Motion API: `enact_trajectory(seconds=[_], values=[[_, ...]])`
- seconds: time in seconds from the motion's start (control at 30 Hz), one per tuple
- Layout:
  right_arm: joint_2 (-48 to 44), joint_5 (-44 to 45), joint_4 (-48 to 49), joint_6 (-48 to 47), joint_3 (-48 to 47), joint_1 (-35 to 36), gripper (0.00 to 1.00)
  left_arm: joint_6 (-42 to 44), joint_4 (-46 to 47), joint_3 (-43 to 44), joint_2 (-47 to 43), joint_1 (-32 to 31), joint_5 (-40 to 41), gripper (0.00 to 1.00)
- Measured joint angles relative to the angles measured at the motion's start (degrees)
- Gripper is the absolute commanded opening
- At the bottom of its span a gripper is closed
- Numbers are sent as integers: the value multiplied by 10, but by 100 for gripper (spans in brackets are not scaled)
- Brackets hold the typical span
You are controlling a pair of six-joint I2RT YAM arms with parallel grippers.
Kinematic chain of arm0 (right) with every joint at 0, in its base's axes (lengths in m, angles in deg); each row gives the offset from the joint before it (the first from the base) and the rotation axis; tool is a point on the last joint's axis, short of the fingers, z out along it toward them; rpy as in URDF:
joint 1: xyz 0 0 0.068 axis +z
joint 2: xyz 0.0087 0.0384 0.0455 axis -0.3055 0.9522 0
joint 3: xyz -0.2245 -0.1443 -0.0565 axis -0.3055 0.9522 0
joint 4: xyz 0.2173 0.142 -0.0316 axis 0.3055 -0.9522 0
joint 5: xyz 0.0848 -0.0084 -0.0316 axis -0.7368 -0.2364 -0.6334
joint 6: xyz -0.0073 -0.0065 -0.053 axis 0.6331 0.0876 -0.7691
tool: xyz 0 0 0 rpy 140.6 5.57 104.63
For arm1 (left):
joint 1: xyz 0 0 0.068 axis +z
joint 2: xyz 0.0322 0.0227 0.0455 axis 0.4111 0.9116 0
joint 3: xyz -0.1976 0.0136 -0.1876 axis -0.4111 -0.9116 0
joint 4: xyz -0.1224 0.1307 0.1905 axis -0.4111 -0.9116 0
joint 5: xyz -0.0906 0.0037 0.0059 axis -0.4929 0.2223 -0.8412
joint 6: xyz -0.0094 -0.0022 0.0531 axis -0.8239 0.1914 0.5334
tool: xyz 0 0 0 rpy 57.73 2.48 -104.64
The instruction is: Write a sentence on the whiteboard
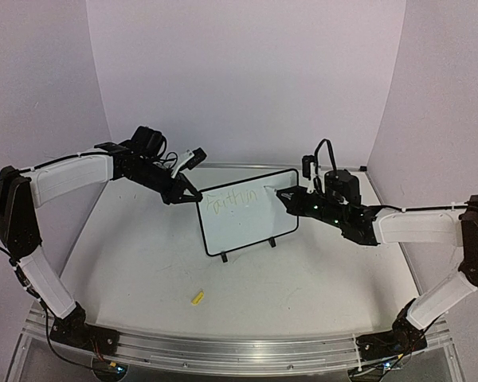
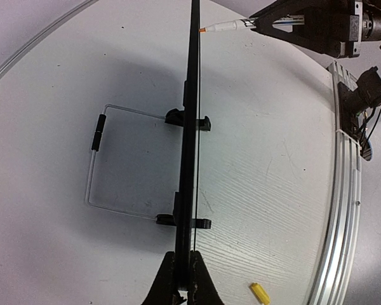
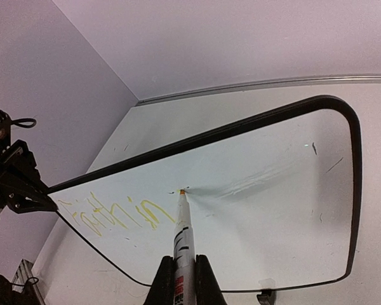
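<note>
The whiteboard (image 1: 249, 213) stands upright on two black clip feet in the middle of the table. My left gripper (image 1: 188, 193) is shut on its upper left corner; the left wrist view shows the board edge-on (image 2: 190, 159) between my fingers (image 2: 183, 289). My right gripper (image 1: 291, 196) is shut on a white marker (image 3: 181, 238), whose yellow tip touches the board face (image 3: 260, 210) near its top. A faint yellow cursive word (image 3: 114, 216), the start of the sentence, runs along the top left (image 1: 233, 199). The marker tip (image 2: 206, 29) meets the board's right face.
A yellow marker cap (image 1: 197, 298) lies on the table in front of the board, also seen as the cap (image 2: 260, 293) in the left wrist view. A thin wire stand (image 2: 95, 171) lies behind the board. An aluminium rail (image 1: 223, 346) runs along the near edge.
</note>
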Motion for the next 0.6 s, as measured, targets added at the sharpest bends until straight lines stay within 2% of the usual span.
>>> enact_trajectory(seconds=[0.6], values=[[-4, 21, -13, 6, 27, 0, 0, 0, 0, 0, 0, -1, 0, 0]])
